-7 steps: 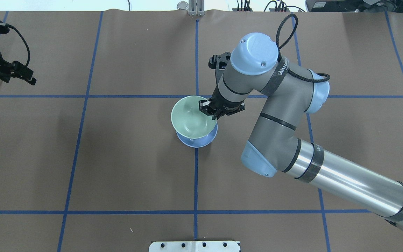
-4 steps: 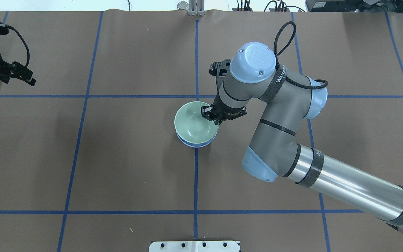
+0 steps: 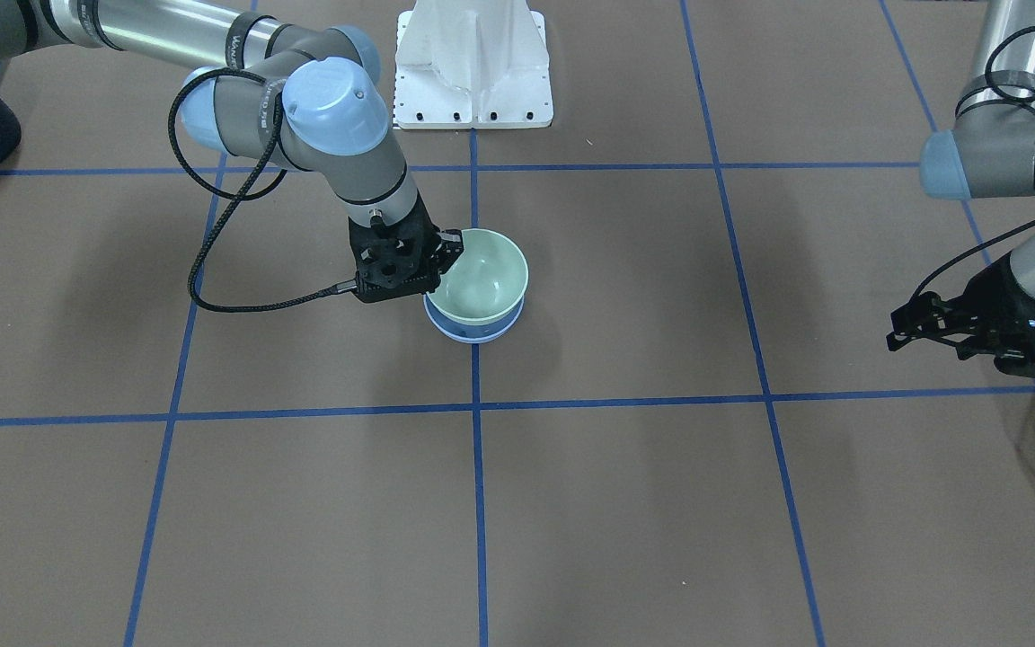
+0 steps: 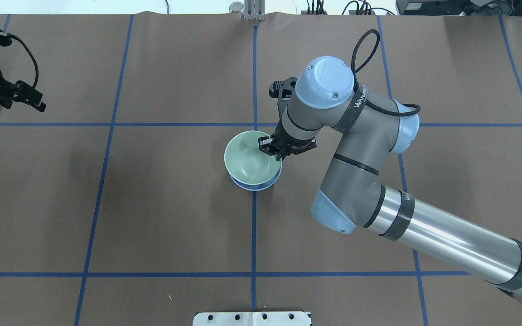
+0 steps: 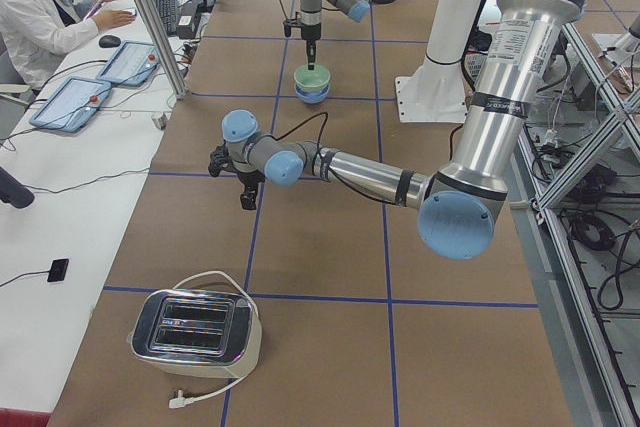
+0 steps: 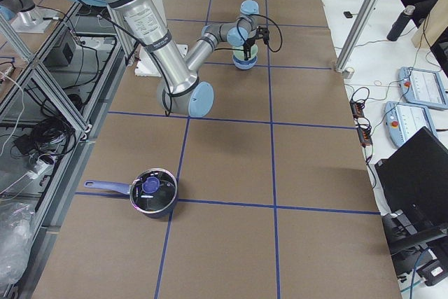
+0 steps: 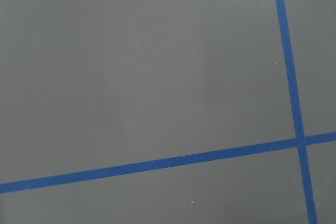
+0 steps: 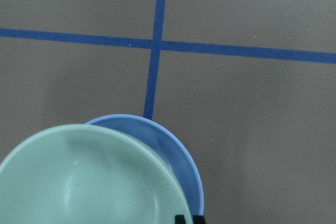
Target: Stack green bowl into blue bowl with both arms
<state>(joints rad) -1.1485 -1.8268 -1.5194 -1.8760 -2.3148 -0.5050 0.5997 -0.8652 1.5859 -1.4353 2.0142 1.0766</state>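
Green bowl [image 4: 247,165] over blue bowl [image 4: 254,187] — right jaws on rim

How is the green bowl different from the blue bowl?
The green bowl is mint green; the blue bowl is pale blue. The green bowl is held above the blue bowl, which rests on the table. The right gripper pinches the green bowl's rim, not the blue bowl's. Both are round and plain.

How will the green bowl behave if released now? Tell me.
Probably rigid: the green bowl holds round though the right gripper pinches only its rim. Glossy, so likely slippery. It hangs off-centre above the blue bowl, so it would drop and may slide or rock.
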